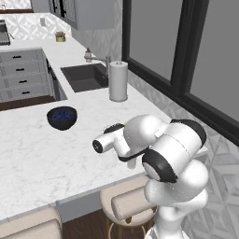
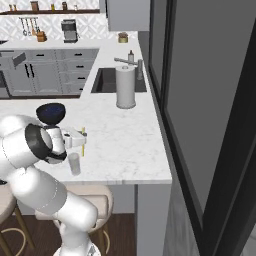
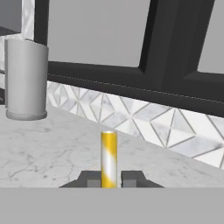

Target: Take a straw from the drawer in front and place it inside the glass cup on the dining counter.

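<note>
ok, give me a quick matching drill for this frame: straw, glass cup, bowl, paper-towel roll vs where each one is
Things:
1. straw
2. glass cup
3. bowl
4. paper-towel roll

Places:
A. upright beside the sink
B. on the counter near its front edge, below the gripper
C. on the counter, left of the arm in the left base view
D. clamped upright between the fingertips

Pairs: 1-D, 2-B, 3-C, 4-A
</note>
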Robot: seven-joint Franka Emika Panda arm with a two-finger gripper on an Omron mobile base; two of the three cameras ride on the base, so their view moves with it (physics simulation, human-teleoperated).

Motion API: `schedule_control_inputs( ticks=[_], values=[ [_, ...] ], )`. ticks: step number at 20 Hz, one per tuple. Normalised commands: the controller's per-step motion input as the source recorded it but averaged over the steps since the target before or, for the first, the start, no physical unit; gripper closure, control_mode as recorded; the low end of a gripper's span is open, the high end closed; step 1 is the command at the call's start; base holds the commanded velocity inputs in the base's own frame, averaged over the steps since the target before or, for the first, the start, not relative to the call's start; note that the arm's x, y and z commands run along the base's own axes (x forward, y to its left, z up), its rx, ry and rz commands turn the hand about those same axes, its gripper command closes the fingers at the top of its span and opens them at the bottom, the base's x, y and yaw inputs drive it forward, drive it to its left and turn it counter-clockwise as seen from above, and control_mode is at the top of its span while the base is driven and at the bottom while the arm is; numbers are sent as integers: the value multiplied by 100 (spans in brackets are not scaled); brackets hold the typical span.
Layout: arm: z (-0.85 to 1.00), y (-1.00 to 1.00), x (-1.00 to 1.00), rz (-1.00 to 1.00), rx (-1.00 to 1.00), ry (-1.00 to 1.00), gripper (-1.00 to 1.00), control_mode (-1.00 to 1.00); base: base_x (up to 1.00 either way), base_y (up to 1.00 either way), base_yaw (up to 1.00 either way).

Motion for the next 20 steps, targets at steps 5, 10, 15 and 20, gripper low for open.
schedule_control_inputs(
  ticks=[5, 10, 15, 20],
  values=[
    [-22, 0, 14, 0, 0, 0, 100, -100, 0, 0, 0],
    [-25, 0, 8, 0, 0, 0, 100, -100, 0, 0, 0],
    [-20, 0, 6, 0, 0, 0, 100, -100, 0, 0, 0],
    [-1, 0, 0, 0, 0, 0, 100, -100, 0, 0, 0]
  ],
)
